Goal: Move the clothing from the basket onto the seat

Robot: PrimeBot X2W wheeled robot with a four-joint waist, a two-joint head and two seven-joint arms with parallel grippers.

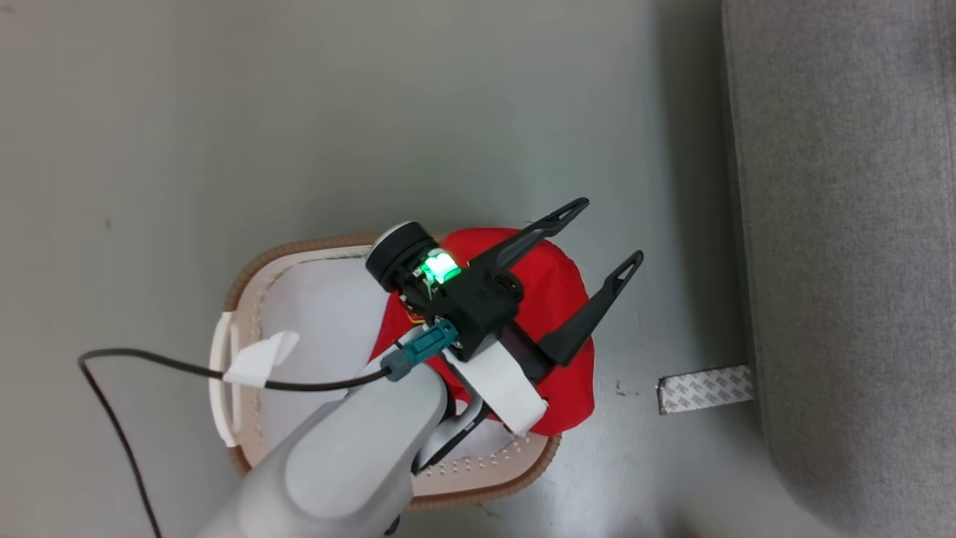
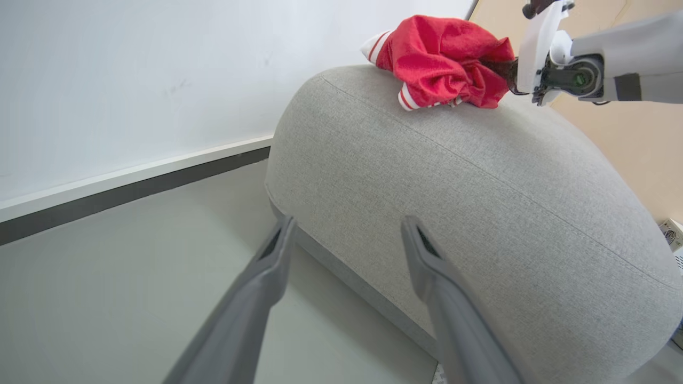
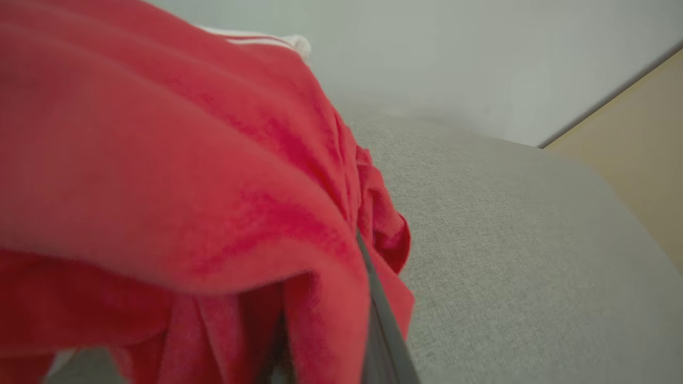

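A red piece of clothing (image 1: 560,284) lies at the right end of the cream basket (image 1: 299,246), spilling over its rim. My left gripper (image 1: 606,230) hovers above it, open and holding nothing, fingers pointing toward the grey seat (image 1: 844,224). In the left wrist view those open fingers (image 2: 348,221) face the seat's rounded side (image 2: 480,213). On top of the seat rests another red garment (image 2: 443,58) with white striped trim, and my right gripper (image 2: 507,72) is shut on it. The right wrist view has that garment (image 3: 187,186) draped over my right gripper (image 3: 325,341), with the seat (image 3: 507,240) beyond.
A strip of patterned tape (image 1: 706,388) lies on the grey floor by the seat's base. A black cable (image 1: 149,359) loops left of the basket, across its white lining (image 1: 321,314). A white wall with a dark baseboard (image 2: 133,186) stands behind the seat.
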